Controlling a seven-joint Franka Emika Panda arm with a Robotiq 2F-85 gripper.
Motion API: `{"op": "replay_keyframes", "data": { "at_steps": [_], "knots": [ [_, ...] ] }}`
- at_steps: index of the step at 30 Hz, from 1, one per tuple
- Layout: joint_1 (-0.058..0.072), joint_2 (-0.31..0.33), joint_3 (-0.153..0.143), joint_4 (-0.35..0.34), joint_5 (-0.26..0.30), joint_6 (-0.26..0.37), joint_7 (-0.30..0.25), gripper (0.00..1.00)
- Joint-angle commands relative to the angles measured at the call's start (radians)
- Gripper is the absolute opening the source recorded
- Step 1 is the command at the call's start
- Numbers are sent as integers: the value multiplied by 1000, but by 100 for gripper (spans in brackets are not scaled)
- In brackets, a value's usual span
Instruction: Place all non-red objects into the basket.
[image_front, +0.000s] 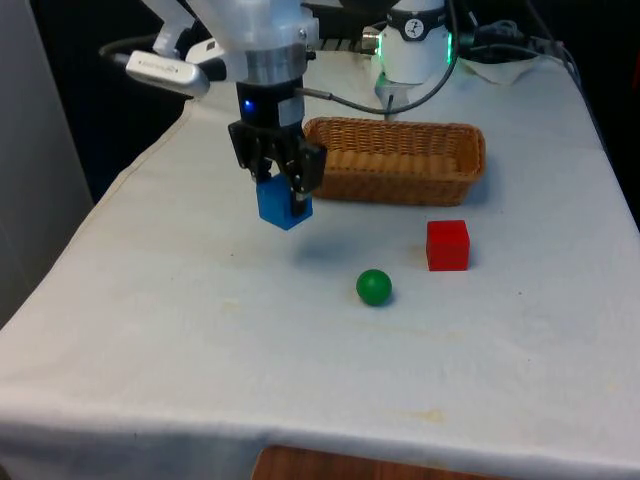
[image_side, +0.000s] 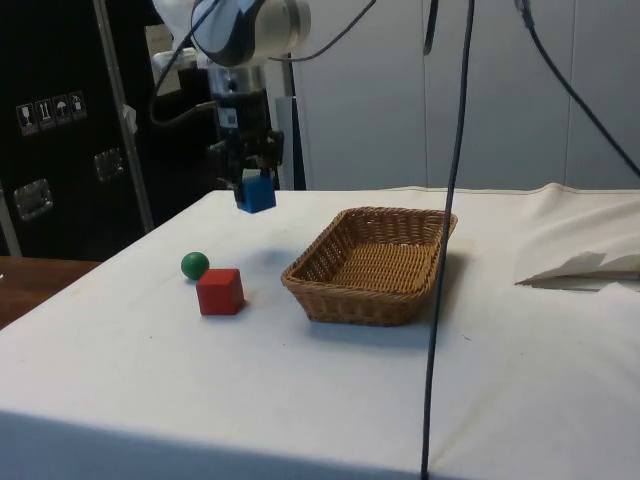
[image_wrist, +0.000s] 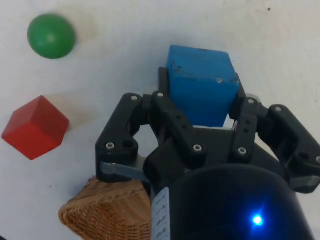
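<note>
My gripper (image_front: 280, 195) is shut on a blue cube (image_front: 284, 204) and holds it in the air above the cloth, off the wicker basket's (image_front: 396, 160) corner at the front view's left. From the side, the gripper (image_side: 252, 185) with the blue cube (image_side: 257, 193) hangs above the table, apart from the basket (image_side: 372, 264). In the wrist view the blue cube (image_wrist: 201, 85) sits between the two fingers. A green ball (image_front: 374, 287) and a red cube (image_front: 447, 245) rest on the cloth in front of the basket; they also appear as the green ball (image_wrist: 51, 36) and red cube (image_wrist: 35, 127).
The basket holds nothing. A crumpled white cloth or paper (image_side: 580, 265) lies beyond the basket in the side view. Cables (image_side: 450, 200) hang across the side view. The table's edge at the front view's left (image_front: 110, 190) runs near the gripper.
</note>
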Motion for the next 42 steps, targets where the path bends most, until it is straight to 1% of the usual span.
{"op": "replay_keyframes", "data": {
  "at_steps": [1,2,3,8,9,10,11,12,13,20,21,22,28,29,30,31,37,38,39,42],
  "knots": [
    [4,-16,-4,-8,-8,-7,-4,4],
    [0,-5,-1,0,-1,-4,-4,4],
    [4,-27,-6,-10,-10,-16,-13,4],
    [6,-53,-10,-12,-16,-41,-43,4],
    [8,-64,-13,-14,-17,-49,-55,4],
    [8,-70,-14,-14,-18,-55,-61,4],
    [4,-55,-11,-4,-10,-53,-56,4],
    [8,-75,-15,-14,-19,-61,-67,4],
    [9,-80,-15,-15,-20,-65,-73,4],
    [11,-125,-22,-20,-28,-106,-116,4],
    [7,-114,-19,-11,-19,-106,-114,4],
    [11,-131,-23,-20,-29,-112,-121,4],
    [12,-170,-25,-22,-41,-150,-150,4],
    [12,-176,-26,-23,-43,-157,-153,4],
    [8,-167,-24,-16,-35,-156,-153,4],
    [13,-182,-26,-24,-45,-163,-156,4],
    [19,-227,-26,-33,-62,-205,-165,4],
    [15,-218,-24,-23,-55,-210,-165,4],
    [20,-234,-26,-37,-64,-209,-165,4],
    [21,-255,-25,-63,-66,-203,-168,4]
  ]
}}
